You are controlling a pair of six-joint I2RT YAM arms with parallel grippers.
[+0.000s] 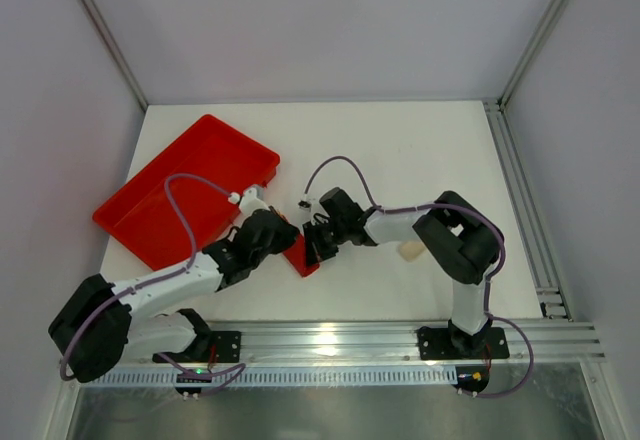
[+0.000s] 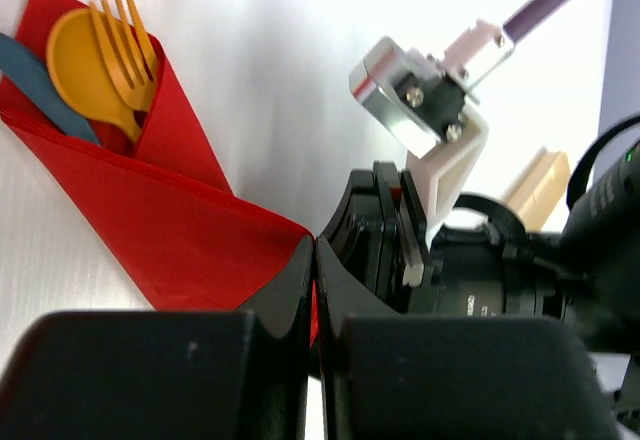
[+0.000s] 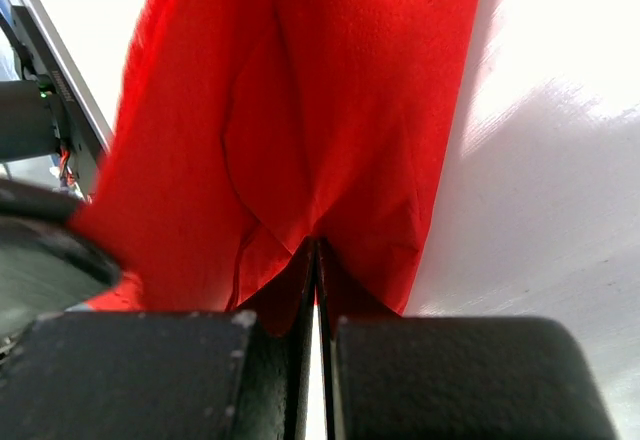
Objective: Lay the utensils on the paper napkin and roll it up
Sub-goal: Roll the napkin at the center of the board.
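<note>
I see red tray (image 1: 185,185) rear-left, tan block (image 1: 411,251) off right; left gripper (image 2: 314,260) and right gripper (image 3: 316,260) both clamp paper napkin (image 2: 170,230), utensils (image 2: 100,60) inside fold

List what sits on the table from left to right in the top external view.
Large red plastic tray with a raised rim → folded red paper napkin → small pale tan object. The right gripper overlaps the napkin, so it is left out of the order.
</note>
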